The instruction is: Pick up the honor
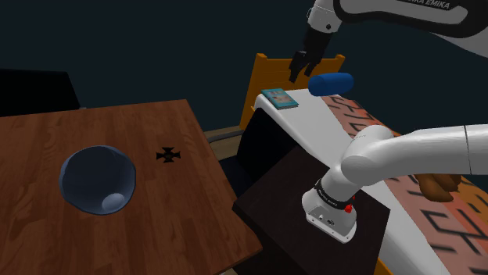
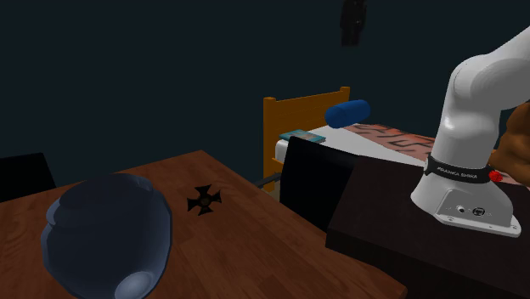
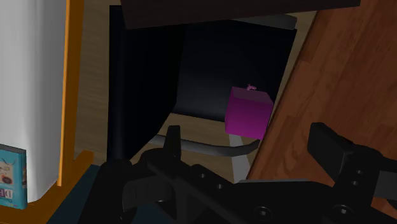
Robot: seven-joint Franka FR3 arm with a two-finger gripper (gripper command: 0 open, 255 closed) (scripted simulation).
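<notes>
The honor (image 1: 166, 155) is a small black cross-shaped medal lying flat on the brown wooden table (image 1: 195, 211), to the right of a glass bowl in the shoulder view. It lies near the table's far edge in the second exterior view, honor (image 2: 205, 200). My gripper (image 1: 298, 70) hangs high in the air, well away from the medal, above the gap between the table and a bed. In the wrist view the gripper (image 3: 251, 149) is open; its fingers (image 3: 172, 141) stand wide apart with nothing between them. It looks down on a dark chair and the table's edge (image 3: 337, 76).
A bluish glass bowl (image 1: 98, 180) holding a small ball sits on the table. A black chair (image 1: 262, 144) stands between the table and a white bed (image 1: 313, 129) carrying a book (image 1: 279, 98) and a blue cylinder (image 1: 330, 83). A magenta box (image 3: 249, 111) lies by the chair.
</notes>
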